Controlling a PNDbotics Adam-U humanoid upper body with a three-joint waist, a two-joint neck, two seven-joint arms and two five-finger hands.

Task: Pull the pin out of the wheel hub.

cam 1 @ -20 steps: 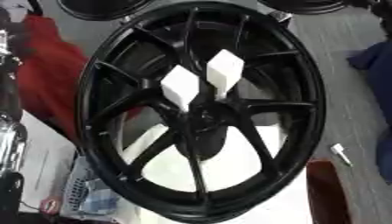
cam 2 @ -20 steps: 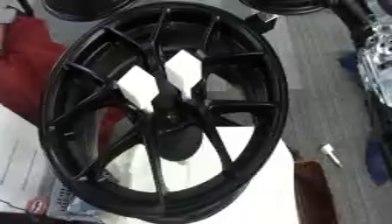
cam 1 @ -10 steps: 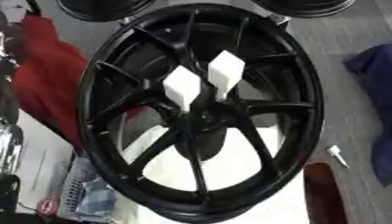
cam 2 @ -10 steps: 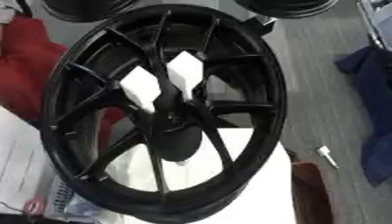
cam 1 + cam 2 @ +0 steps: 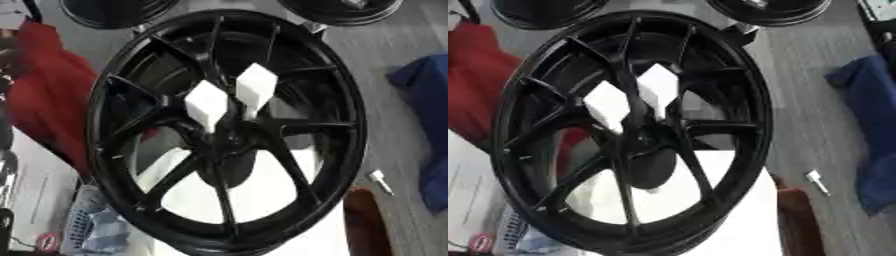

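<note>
While the wheel (image 5: 226,130) fills most of both views, just a part of the robot's left hand shows at the left edge of the left eye's view, so the state of the hands cannot be told.

The wheel is black, with thin paired spokes running from the hub (image 5: 229,150) to the rim. It stands tilted, its face toward the camera, and its lower rim at 6 o'clock rests on a white worktop (image 5: 262,200). The hub sits just below the centre of the wheel.

Two white blocks (image 5: 234,97) show in front of the spokes directly above the hub, at about 11 and 1 o'clock from it. They lie side by side, the left one lower than the right. Whether either block is the pin cannot be told, nor whether they touch the hub.

A red cloth (image 5: 48,95) lies at 9 o'clock, partly behind the rim. A blue cloth (image 5: 868,130) lies at 3 o'clock, well apart from the wheel. A small white part (image 5: 817,182) lies on the grey floor at 4 o'clock, between the wheel and the blue cloth. Two more black wheels (image 5: 114,10) show at 12 o'clock, cut by the top edge. A pale basket (image 5: 92,227) shows at 7 o'clock, beside the lower rim.
</note>
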